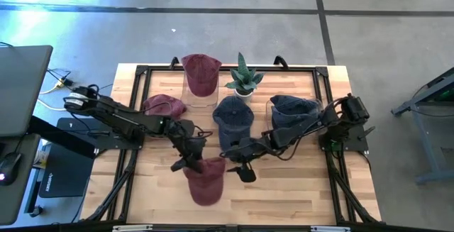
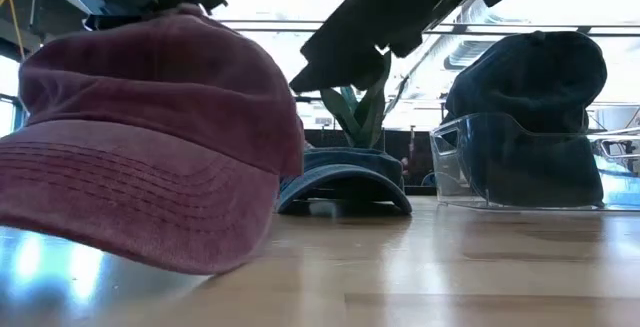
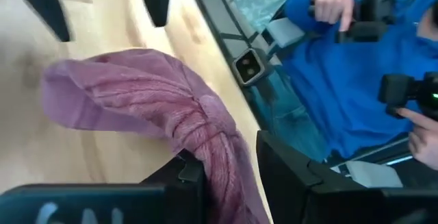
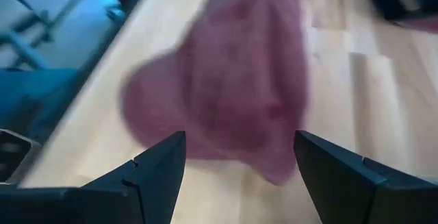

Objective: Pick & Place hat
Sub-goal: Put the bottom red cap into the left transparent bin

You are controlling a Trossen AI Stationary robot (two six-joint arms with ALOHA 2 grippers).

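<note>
Currently, by item:
Maroon hat (image 1: 206,180): is held up above the table (image 1: 298,189), well in front of the plant (image 1: 244,78), its back bunched between the fingers of the left pincer (image 1: 190,158), apparently so it can be moved.
Right pincer (image 1: 243,172): just beside that hat, fingers spread wide, holding nothing; probably ready to help.
Maroon hats: three, one propped on a clear stand (image 1: 201,98).
Dark blue hats: two, one in a clear holder (image 2: 530,167).
Plants: one.
</note>
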